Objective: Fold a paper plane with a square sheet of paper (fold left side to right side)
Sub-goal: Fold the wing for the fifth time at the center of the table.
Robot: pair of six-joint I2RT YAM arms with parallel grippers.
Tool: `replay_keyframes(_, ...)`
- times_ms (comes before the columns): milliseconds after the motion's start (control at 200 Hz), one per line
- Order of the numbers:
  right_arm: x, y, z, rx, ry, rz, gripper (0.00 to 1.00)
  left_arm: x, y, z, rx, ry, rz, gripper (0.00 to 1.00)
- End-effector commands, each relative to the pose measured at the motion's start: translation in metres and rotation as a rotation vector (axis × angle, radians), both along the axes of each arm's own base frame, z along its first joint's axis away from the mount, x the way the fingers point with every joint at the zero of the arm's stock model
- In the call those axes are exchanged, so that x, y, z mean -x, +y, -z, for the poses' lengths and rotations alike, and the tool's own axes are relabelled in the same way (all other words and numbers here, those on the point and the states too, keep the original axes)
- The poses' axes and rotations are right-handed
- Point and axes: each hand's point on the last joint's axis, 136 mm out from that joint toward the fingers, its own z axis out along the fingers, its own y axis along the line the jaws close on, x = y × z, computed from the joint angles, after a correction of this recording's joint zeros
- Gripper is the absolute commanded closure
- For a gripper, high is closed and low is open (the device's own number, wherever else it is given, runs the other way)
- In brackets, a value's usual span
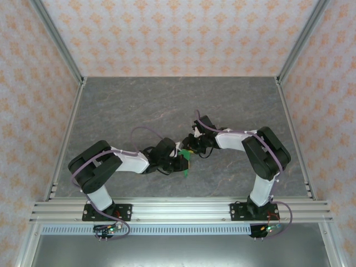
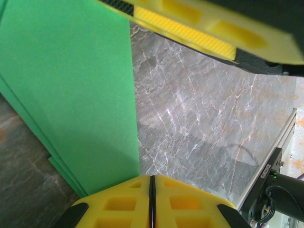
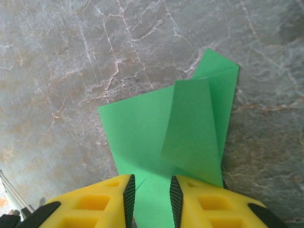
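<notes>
The green sheet of paper (image 3: 156,133) lies creased on the grey marble table, one narrow flap (image 3: 194,128) raised and leaning over the rest. My right gripper (image 3: 152,183) is open, its yellow fingers straddling the near part of the paper with green showing between the pads. My left gripper (image 2: 152,178) is shut, fingertips together at the paper's (image 2: 71,95) straight right edge, with layered edges visible at the lower left. One yellow finger (image 2: 190,28) of the right gripper crosses the top of the left wrist view. From above, both grippers (image 1: 181,160) (image 1: 192,149) meet over the paper (image 1: 184,168) at the table's middle front.
Grey marble table (image 1: 167,105) spreads behind and to both sides of the arms. Aluminium rails (image 1: 178,210) run along the front edge, with frame posts (image 1: 67,133) at the sides and patterned walls beyond. A rail with a black bracket (image 2: 268,175) stands at the right of the left wrist view.
</notes>
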Motion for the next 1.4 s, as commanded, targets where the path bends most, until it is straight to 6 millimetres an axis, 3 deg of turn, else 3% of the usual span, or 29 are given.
replay_keyframes(0, 0.015, -0.022, 0.028, 0.13, 0.075, 0.013, 0.7, 0.013, 0.004, 0.016, -0.036, 0.043, 0.005, 0.9)
replay_keyframes(185, 0.008, -0.015, 0.014, 0.087, 0.035, 0.011, 0.7, 0.015, 0.01, 0.023, -0.065, 0.056, -0.008, 0.91)
replay_keyframes(360, -0.005, -0.007, -0.023, 0.01, -0.073, 0.023, 0.7, 0.019, 0.018, 0.032, -0.108, 0.075, -0.03, 0.95)
replay_keyframes(540, -0.002, -0.015, -0.044, 0.008, -0.135, 0.038, 0.81, 0.021, 0.028, 0.046, -0.176, 0.102, -0.047, 1.0)
replay_keyframes(736, 0.018, -0.017, -0.042, -0.054, -0.116, 0.028, 0.9, 0.021, 0.03, 0.05, -0.187, 0.107, -0.057, 1.0)
replay_keyframes(981, 0.04, 0.002, -0.025, -0.078, -0.084, -0.049, 0.92, 0.02, 0.034, 0.05, -0.204, 0.099, -0.062, 1.0)
replay_keyframes(1396, 0.02, 0.002, 0.009, 0.022, -0.113, -0.084, 0.92, 0.023, 0.041, 0.053, -0.24, 0.112, -0.075, 1.0)
